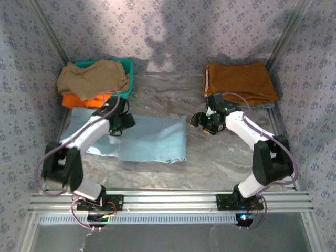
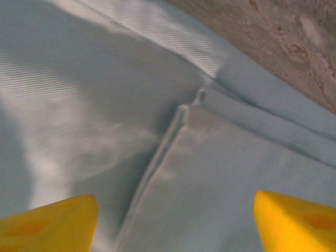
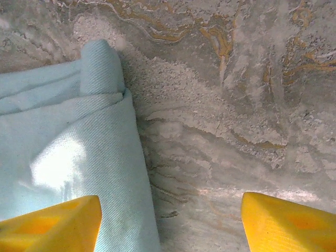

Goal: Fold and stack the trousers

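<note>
The trousers (image 1: pixel 155 139) lie folded into a pale blue rectangle on the marble table, left of centre. My left gripper (image 1: pixel 125 122) hovers over their back left part. In the left wrist view its yellow fingertips (image 2: pixel 52 226) stand wide apart above a seam of the trousers (image 2: pixel 105 105), with nothing between them, so the left gripper (image 2: pixel 176 223) is open. My right gripper (image 1: pixel 198 121) hangs just off the trousers' right edge. In the right wrist view the right gripper (image 3: pixel 170 223) is open too, one finger over the folded edge of the trousers (image 3: pixel 63 157) and the other over bare table.
A teal basket (image 1: pixel 128 71) at the back left holds a tan garment (image 1: pixel 92 77) and a bright orange one (image 1: pixel 79 100). Folded rust-orange trousers (image 1: pixel 239 81) lie at the back right. Bare marble table (image 1: pixel 220 157) spreads to the right and front, ending at an aluminium rail (image 1: pixel 168 199).
</note>
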Action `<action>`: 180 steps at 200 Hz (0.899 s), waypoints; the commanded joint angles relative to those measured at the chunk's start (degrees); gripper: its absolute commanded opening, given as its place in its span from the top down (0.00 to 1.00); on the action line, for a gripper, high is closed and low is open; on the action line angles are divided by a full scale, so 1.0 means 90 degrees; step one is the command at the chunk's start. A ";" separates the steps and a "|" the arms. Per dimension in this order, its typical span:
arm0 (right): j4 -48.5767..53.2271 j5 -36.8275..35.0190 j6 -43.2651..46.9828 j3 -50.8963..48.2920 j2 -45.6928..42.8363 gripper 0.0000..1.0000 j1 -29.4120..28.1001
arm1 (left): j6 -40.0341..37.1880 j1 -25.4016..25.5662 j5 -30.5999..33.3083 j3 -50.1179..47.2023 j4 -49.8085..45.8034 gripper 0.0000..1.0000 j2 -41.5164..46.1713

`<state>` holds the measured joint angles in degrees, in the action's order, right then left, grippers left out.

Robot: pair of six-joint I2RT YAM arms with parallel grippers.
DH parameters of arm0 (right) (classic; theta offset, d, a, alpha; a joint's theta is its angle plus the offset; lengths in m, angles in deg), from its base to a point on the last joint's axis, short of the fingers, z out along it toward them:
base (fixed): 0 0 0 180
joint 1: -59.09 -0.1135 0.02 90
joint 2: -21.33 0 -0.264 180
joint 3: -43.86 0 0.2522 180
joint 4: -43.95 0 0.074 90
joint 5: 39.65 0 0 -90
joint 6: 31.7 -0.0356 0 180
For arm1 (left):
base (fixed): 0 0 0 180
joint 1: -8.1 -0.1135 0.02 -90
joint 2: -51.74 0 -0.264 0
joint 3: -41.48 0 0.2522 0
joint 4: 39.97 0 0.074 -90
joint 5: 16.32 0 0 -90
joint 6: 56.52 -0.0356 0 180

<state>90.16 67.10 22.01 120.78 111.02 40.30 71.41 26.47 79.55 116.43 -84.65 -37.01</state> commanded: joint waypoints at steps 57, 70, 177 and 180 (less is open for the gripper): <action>-0.0133 0.0591 0.0539 0.0062 0.0467 0.26 -0.0098 | -0.1216 -0.0059 -0.0365 0.1620 -0.0180 0.28 -0.1879; -0.0148 0.0758 0.0703 0.0126 0.0573 0.24 -0.0356 | -0.1272 -0.0059 -0.0446 0.1612 -0.0157 0.41 -0.1935; 0.0519 -0.0182 0.1654 0.0865 0.1597 0.24 -0.0768 | -0.1751 -0.0059 -0.0681 0.1341 0.0115 1.00 -0.1570; 0.0569 -0.0250 0.1682 0.0859 0.1628 0.25 -0.0759 | -0.1753 -0.0059 -0.0684 0.1350 0.0112 1.00 -0.1560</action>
<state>90.01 69.72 32.89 125.57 122.58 32.39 57.14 26.14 74.54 129.04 -83.95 -53.73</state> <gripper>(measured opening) 0.770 0.044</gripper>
